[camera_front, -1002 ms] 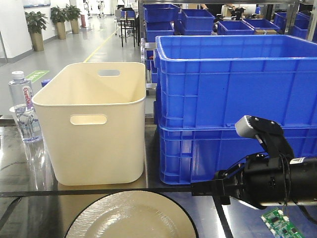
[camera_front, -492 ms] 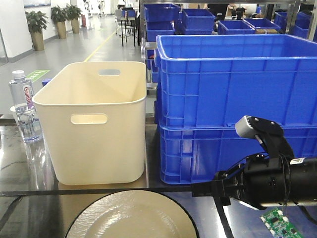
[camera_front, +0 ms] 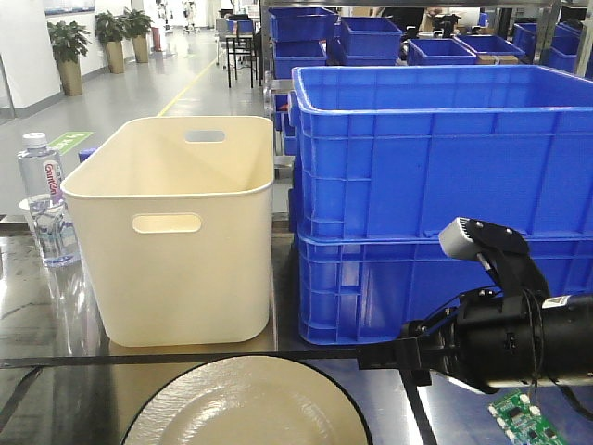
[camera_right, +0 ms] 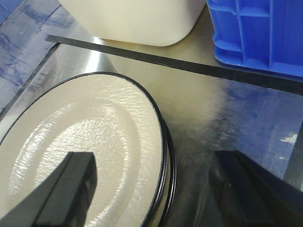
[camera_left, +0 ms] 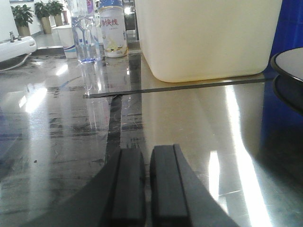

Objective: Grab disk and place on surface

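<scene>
Disk (camera_right: 85, 151), cream with a black rim, is lying flat on the glossy bench (camera_right: 208, 109), and the right hand (camera_right: 156, 189) is the one placed to take it. In the right wrist view the jaws are standing wide apart, with one dark finger (camera_right: 66, 189) hanging over the disk's face and the other (camera_right: 251, 184) over bare bench beyond the rim, so the near edge of the disk is sitting between them. The disk is round, so no long axis is mattering here; what counts is that its rim is running roughly across the gap, and the hand would likely need to be dropping and closing over that edge. A second black line under the rim is hinting that it may be stacked on another disk, though the view is too close to be sure.

From the front, the disk (camera_front: 246, 403) is lying low in the middle, before the cream bin (camera_front: 171, 232) and the blue crates (camera_front: 435, 195), with the right hand (camera_front: 394, 354) reaching in from the right side.

The left hand (camera_left: 147, 184) is resting low over the bench with its pads pressed nearly together, holding nothing, and the disk's rim (camera_left: 288, 71) is showing only at the far right of its view, well apart.
</scene>
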You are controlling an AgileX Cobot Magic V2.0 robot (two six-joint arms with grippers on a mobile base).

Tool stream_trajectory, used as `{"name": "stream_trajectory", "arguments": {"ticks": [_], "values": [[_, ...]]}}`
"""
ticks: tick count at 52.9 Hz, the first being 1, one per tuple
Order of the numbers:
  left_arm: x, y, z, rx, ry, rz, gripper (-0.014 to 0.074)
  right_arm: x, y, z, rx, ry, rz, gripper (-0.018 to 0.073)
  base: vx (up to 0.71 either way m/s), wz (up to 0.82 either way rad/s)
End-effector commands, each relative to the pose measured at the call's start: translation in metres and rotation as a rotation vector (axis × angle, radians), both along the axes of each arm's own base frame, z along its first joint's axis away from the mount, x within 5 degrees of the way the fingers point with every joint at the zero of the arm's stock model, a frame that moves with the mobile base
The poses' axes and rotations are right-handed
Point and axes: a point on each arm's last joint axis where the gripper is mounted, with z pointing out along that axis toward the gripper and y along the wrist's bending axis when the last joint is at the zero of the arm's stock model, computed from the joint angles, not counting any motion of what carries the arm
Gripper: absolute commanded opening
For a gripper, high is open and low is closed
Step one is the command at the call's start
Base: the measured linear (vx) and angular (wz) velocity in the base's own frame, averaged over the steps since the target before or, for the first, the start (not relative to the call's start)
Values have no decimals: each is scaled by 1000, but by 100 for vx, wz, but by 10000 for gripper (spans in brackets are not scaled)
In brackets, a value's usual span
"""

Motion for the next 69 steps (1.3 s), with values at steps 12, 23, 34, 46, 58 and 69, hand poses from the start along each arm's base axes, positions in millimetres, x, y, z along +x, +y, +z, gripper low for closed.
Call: {"name": "stream_trajectory", "arguments": {"ticks": [12, 23, 34, 46, 58, 69], "values": [[0, 0, 13, -9, -84, 6, 215, 0, -2, 20, 40, -82, -40, 539, 0, 0], [0, 0, 13, -9, -84, 6, 215, -1, -3, 22, 43, -94, -48, 423, 0, 0], [0, 0, 13, -9, -84, 6, 215, -34, -21, 36, 40, -133, -188, 132, 0, 0], [0, 0, 13, -9, -84, 4, 215, -105, -60, 23, -33, -401, -383, -13, 0, 0], [0, 0, 13, -9, -84, 4, 215, -164, -88, -32, -225, -683, -435, -9, 0, 0], [0, 0, 13, -9, -84, 4, 215, -196, -106, -90, -196, -674, -622, -8, 0, 0]]}}
